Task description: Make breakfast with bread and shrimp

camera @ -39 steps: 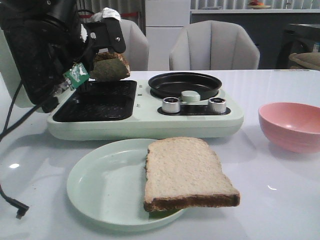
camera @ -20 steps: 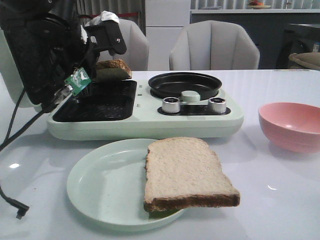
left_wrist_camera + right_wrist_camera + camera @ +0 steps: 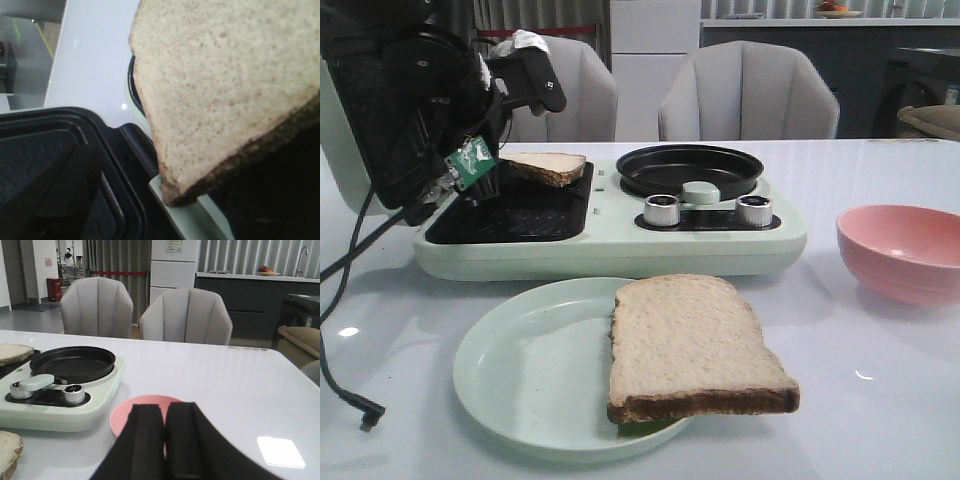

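Observation:
One slice of bread (image 3: 548,166) lies flat on the back rim of the black grill plate (image 3: 510,205); it fills the left wrist view (image 3: 225,85). My left gripper (image 3: 533,108) hangs above it, open, its visible finger (image 3: 532,78) apart from the slice. A second slice of bread (image 3: 690,345) rests on the pale green plate (image 3: 520,370) in front. My right gripper (image 3: 165,440) is partly open and empty, hovering just before the pink bowl (image 3: 145,402). The shrimp is out of view.
The pale green breakfast maker (image 3: 610,250) carries a round black pan (image 3: 690,170) and two metal knobs (image 3: 662,210). Its raised lid (image 3: 380,110) stands at the left behind my arm. The pink bowl (image 3: 900,250) sits right. A black cable (image 3: 350,400) trails at the left.
The slice has gone from hanging tilted under the left gripper's finger down onto the grill plate's back rim, lying flat. The finger has parted from it. The right side is unchanged.

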Controlling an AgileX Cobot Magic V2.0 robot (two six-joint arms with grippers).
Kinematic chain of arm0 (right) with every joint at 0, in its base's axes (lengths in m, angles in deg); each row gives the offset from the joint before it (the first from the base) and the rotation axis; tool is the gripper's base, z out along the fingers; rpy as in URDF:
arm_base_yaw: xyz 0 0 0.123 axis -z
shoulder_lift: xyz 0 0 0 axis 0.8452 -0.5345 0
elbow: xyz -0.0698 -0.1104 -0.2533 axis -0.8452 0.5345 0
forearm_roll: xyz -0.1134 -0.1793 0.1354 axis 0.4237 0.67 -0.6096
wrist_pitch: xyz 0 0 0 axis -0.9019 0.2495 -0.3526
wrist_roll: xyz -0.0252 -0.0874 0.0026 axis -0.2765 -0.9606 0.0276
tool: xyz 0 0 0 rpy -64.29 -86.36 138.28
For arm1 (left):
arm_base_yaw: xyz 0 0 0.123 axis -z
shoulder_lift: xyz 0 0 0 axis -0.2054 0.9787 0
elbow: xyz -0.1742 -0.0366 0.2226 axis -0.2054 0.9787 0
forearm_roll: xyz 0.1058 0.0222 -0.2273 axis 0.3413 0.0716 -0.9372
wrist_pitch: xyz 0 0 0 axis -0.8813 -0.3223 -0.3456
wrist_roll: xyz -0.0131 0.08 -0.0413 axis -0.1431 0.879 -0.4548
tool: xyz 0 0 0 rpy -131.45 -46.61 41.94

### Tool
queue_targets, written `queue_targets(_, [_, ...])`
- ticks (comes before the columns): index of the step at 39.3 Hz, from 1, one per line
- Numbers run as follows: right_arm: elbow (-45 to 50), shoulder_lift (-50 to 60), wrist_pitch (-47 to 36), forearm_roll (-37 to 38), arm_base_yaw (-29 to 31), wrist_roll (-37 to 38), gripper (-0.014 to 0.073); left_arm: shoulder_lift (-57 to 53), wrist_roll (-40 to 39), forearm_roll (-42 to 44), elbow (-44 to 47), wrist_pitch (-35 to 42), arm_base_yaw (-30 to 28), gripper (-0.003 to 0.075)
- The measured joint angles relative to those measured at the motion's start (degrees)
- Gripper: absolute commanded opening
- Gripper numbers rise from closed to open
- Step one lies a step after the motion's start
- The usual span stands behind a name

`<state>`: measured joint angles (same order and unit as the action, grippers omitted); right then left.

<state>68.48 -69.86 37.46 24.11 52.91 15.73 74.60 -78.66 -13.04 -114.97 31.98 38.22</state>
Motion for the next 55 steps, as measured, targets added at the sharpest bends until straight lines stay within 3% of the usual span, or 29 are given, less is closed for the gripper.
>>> queue_targets(12, [0.0,0.0,0.0,0.0,0.0,0.0,0.0169,-4.1,13.2,-18.5,0.1,-2.5,0.9,0.0565])
queue_targets(42, [0.0,0.0,0.0,0.0,0.0,0.0,0.0169,-32.7,18.8,-43.5,0.7,-7.3,2.3,0.0565])
queue_targets(55, [0.0,0.0,0.0,0.0,0.0,0.0,0.0169,-50.3,23.1,-53.1,15.2,-5.4,-3.6,0.0565])
